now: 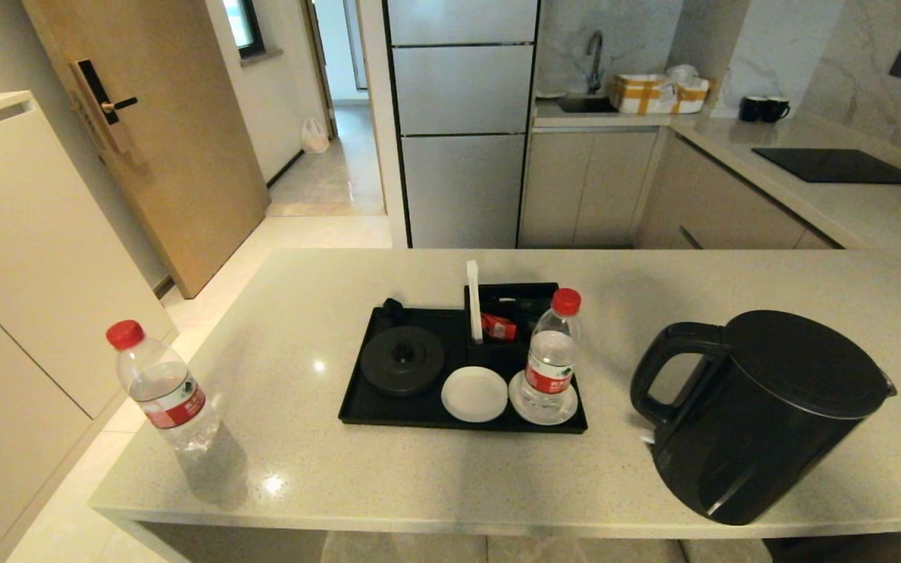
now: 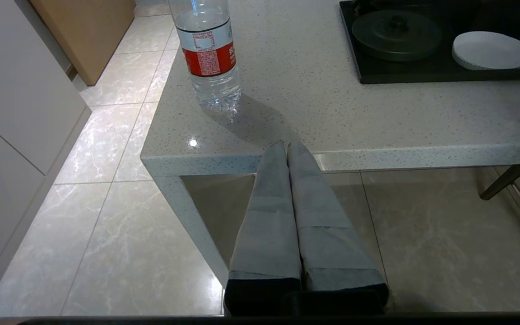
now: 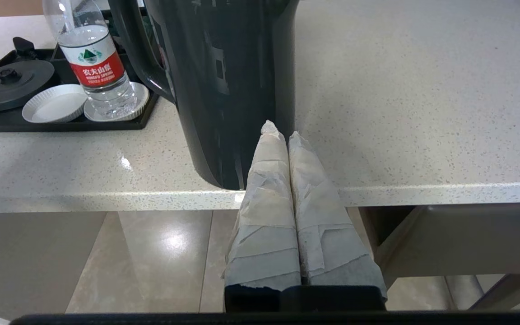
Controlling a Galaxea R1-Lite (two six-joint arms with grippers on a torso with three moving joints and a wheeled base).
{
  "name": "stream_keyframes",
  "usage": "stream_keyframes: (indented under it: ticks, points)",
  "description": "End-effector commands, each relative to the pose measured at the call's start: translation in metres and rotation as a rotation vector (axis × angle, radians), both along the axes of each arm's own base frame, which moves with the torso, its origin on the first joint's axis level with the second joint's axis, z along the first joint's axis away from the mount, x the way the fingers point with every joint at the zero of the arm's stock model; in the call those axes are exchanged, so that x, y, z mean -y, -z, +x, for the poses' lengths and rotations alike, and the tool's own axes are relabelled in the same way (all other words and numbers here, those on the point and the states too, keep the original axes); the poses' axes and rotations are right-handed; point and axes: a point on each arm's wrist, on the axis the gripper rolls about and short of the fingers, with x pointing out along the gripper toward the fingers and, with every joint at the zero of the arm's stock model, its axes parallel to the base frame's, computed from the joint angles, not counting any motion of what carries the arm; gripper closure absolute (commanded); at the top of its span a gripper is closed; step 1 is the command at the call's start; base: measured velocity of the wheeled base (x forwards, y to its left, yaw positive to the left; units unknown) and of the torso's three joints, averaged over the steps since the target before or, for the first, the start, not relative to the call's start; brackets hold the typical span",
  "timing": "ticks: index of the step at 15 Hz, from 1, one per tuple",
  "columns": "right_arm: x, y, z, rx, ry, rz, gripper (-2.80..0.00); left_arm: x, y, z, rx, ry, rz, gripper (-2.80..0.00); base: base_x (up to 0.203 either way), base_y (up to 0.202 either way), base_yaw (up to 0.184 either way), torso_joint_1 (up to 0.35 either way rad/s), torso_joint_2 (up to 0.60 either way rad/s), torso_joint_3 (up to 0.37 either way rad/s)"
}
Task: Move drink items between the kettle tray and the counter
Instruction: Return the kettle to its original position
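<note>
Arms never showed up from the head camera, so only the wrist cameras gave away the grippers. Stuff inside the little black box [image 1: 509, 309] at the back of the tray [image 1: 388, 414] was hard to read, just something red and a white upright piece.

Count: two water bottles, one kettle [image 1: 763, 414], two white coasters, one round black kettle base [image 1: 403, 360], two mugs [image 1: 763, 108] way back by the cooktop [image 1: 838, 166].

One bottle [image 1: 551, 358] stood on the right-hand coaster [image 1: 568, 410] in the tray, the other coaster [image 1: 474, 394] bare beside it. The second bottle [image 1: 165, 387] stood out on the counter [image 1: 302, 352] near its left corner. The kettle sat on the counter right of the tray, close to the front edge.

Left gripper [image 2: 286, 146] was clenched tight on nothing, hanging just off the counter's edge. Right gripper [image 3: 282, 131] same deal, pressed shut, empty, right in front of the kettle.
</note>
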Motion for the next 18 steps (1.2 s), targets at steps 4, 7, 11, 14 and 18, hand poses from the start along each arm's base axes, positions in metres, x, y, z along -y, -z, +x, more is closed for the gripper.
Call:
stream_keyframes:
  ticks: [4,7,11,14,18]
  points:
    - [0.000,0.000,0.000,0.000,0.000,0.000,0.00,0.000,0.000,0.000,-0.008,-0.006,0.004,0.00,0.000,0.000,0.000,0.000,0.00,0.000]
    - [0.000,0.000,0.000,0.000,0.000,0.000,0.00,0.000,-0.005,-0.002,-0.008,-0.011,0.007,0.00,0.000,0.000,0.000,0.000,0.00,0.000]
    - [0.000,0.000,0.000,0.000,0.000,0.000,0.00,0.000,-0.069,-0.013,0.060,-0.008,-0.053,0.00,0.000,0.000,0.000,0.000,0.00,0.000]
    - [0.000,0.000,0.000,0.000,0.000,0.000,0.00,0.000,-0.135,-0.028,0.062,0.012,-0.090,0.00,0.000,0.000,0.000,0.000,0.00,0.000]
    - [0.000,0.000,0.000,0.001,0.000,0.000,0.00,0.005,-0.184,-0.006,-0.095,0.230,-0.132,0.00,0.000,0.000,0.000,0.000,0.00,0.000]
